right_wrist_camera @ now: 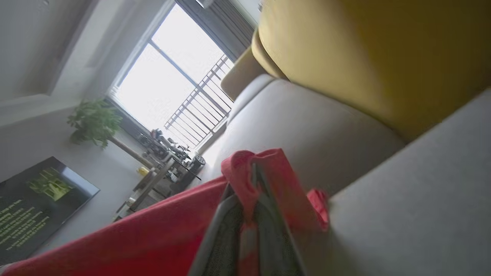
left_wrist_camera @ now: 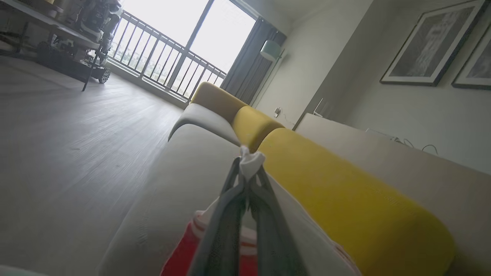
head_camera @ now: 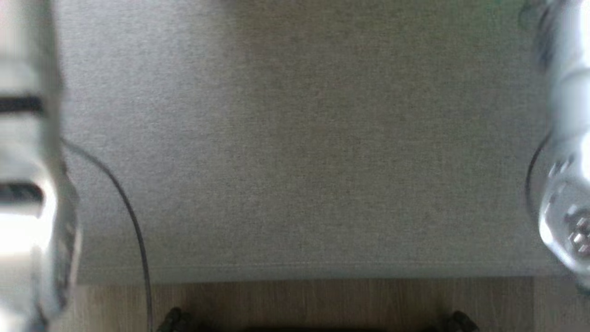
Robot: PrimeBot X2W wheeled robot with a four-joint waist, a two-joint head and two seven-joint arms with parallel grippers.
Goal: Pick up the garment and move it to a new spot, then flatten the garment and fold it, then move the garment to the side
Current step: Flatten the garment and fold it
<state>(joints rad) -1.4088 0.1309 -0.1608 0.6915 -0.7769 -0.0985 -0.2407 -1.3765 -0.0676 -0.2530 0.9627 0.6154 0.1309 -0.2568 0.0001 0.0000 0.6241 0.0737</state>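
Observation:
The garment is red with white parts. In the left wrist view my left gripper (left_wrist_camera: pixel 247 177) is shut on a white bunch of the garment (left_wrist_camera: pixel 252 160), and red and white striped cloth (left_wrist_camera: pixel 184 251) hangs below the fingers. In the right wrist view my right gripper (right_wrist_camera: pixel 254 183) is shut on a red fold of the garment (right_wrist_camera: pixel 153 237), which stretches away to the lower left. Both grippers are above the grey sofa seat (head_camera: pixel 299 138). In the head view my pale forearms stand at the left edge (head_camera: pixel 27 184) and the right edge (head_camera: pixel 567 161).
Yellow back cushions (left_wrist_camera: pixel 345 191) run along the back of the sofa. Wooden floor (head_camera: pixel 322 299) lies below the seat's front edge. A dark cable (head_camera: pixel 133 221) hangs beside my left arm. A balcony railing (left_wrist_camera: pixel 165 65) and a cluttered table (right_wrist_camera: pixel 165 168) stand far off.

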